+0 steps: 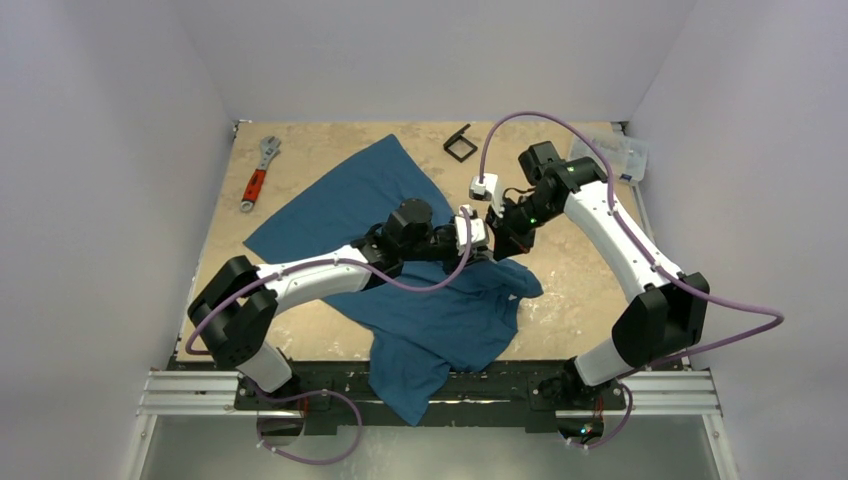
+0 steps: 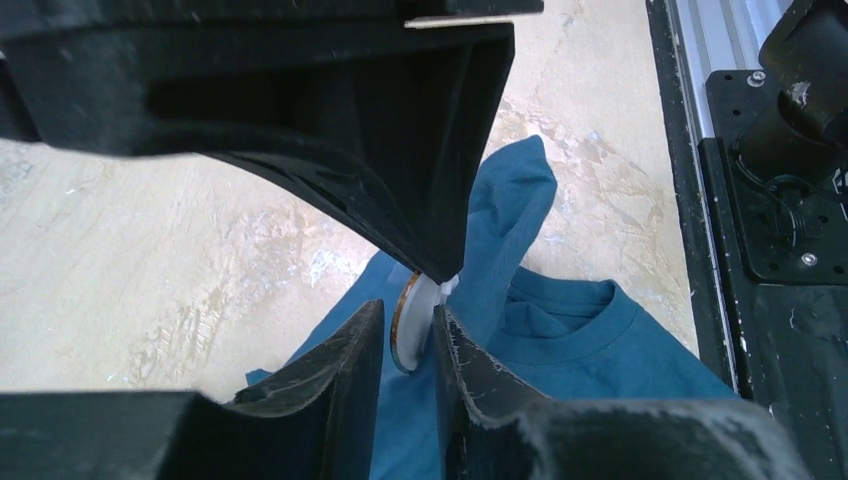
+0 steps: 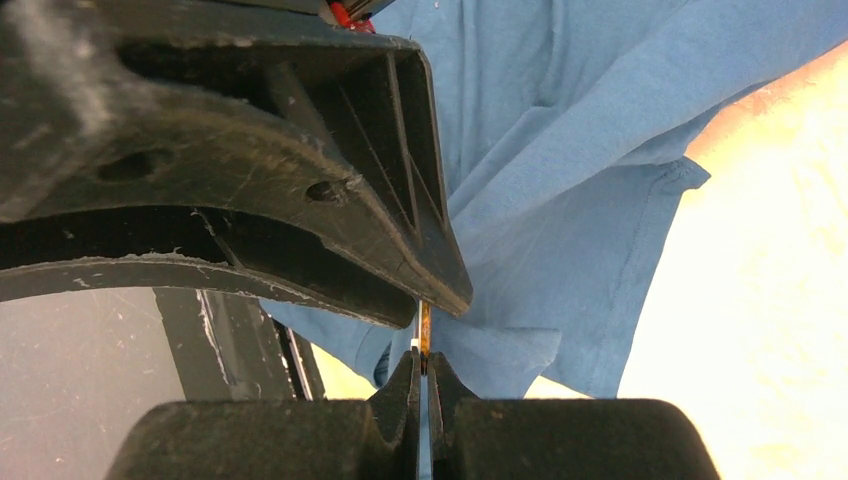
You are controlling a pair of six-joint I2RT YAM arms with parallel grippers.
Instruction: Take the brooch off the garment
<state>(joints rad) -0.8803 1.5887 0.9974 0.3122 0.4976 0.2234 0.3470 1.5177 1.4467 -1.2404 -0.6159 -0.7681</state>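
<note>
left gripper (image 2: pixel 418 318) fingers nearly closed around brooch (image 2: pixel 404 325), to pull it free | right gripper (image 3: pixel 424 352) fingers pinched shut on edge of brooch

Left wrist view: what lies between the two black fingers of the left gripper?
The small round pale, gold-rimmed brooch stands on edge between the left gripper fingers, with a fold of the dark teal-blue cloth T-shirt behind it. The left wrist view shows it.
</note>
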